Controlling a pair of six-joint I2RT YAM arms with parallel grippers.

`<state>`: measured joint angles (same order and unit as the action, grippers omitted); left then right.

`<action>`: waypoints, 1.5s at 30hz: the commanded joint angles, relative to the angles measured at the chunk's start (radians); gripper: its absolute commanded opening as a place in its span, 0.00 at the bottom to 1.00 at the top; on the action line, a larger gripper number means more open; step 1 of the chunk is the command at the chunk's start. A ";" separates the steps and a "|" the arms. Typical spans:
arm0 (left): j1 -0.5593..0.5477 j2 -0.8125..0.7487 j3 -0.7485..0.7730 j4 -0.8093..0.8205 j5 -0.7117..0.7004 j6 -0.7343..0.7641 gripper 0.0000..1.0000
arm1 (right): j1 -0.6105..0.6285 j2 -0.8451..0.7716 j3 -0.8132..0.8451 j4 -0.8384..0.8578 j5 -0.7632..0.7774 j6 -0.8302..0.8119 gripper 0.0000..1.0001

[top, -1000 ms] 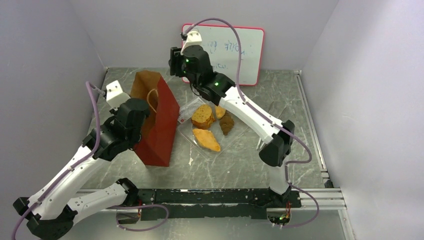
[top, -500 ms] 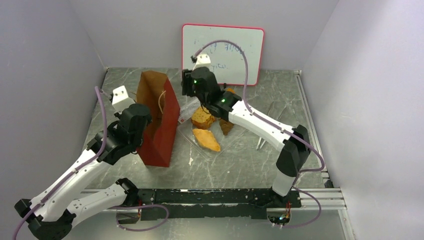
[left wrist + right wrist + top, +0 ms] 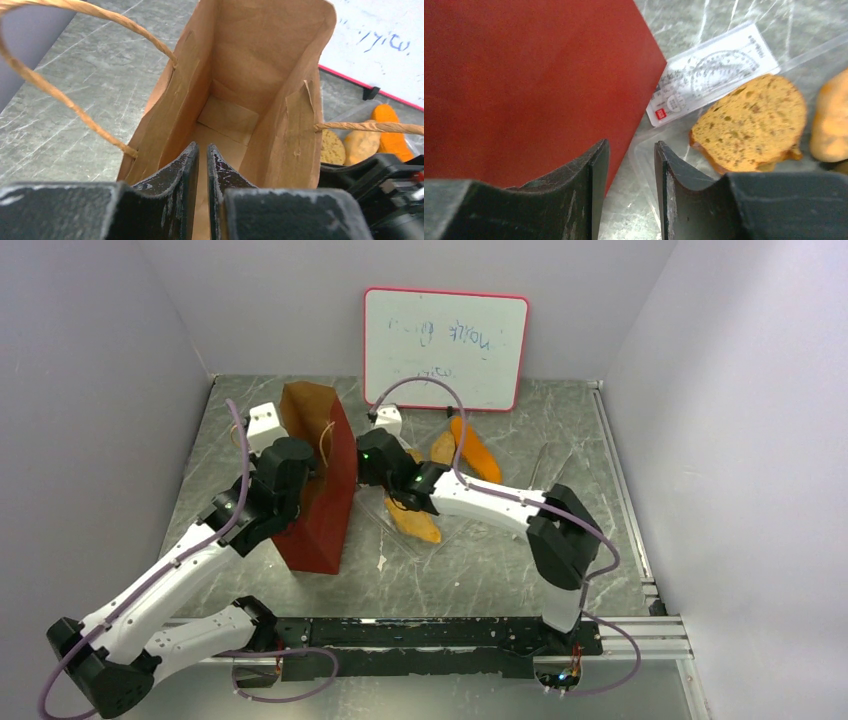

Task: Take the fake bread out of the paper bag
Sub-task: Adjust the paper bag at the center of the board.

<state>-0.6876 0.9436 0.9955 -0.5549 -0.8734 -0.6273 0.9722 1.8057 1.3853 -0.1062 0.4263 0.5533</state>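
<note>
The red paper bag (image 3: 322, 502) stands upright at the left of the table. Seen from the left wrist, its brown inside (image 3: 235, 75) holds no bread. My left gripper (image 3: 202, 147) hangs at the bag's mouth, shut on nothing. My right gripper (image 3: 631, 145) is low beside the bag's red right wall (image 3: 524, 75), open, with only table between its fingers. Fake bread lies outside the bag: an orange baguette (image 3: 472, 448), a tan roll (image 3: 441, 447), a yellow-orange wedge (image 3: 415, 523) and a crusty slice (image 3: 751, 122).
A clear plastic tray with a white label (image 3: 714, 70) lies under some of the bread, right of the bag. A whiteboard (image 3: 445, 345) leans on the back wall. The bag's rope handles (image 3: 75, 107) loop out on both sides. A metal rail (image 3: 622, 490) runs along the table's right edge.
My right arm came down from high near the whiteboard to beside the bag's right wall, and its jaws narrowed. The baguette now lies at the back. My left arm sank a little at the bag's mouth.
</note>
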 commanded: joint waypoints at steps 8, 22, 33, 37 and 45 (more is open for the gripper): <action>0.108 0.063 -0.021 0.149 0.176 0.090 0.07 | 0.070 0.202 0.047 0.054 -0.075 0.104 0.36; 0.209 0.084 -0.048 0.218 0.302 0.117 0.07 | 0.086 0.372 0.168 0.032 -0.126 0.131 0.36; 0.287 0.063 -0.088 0.247 0.354 0.121 0.07 | 0.070 0.455 0.283 -0.001 -0.108 0.113 0.36; 0.308 0.064 -0.089 0.257 0.368 0.122 0.07 | 0.051 0.475 0.321 -0.014 -0.118 0.101 0.36; 0.341 0.071 -0.090 0.274 0.391 0.117 0.07 | 0.029 0.517 0.406 -0.036 -0.142 0.080 0.37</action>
<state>-0.3637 1.0229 0.9150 -0.3244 -0.5110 -0.5190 1.0096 2.2917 1.7397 -0.1268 0.2947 0.6529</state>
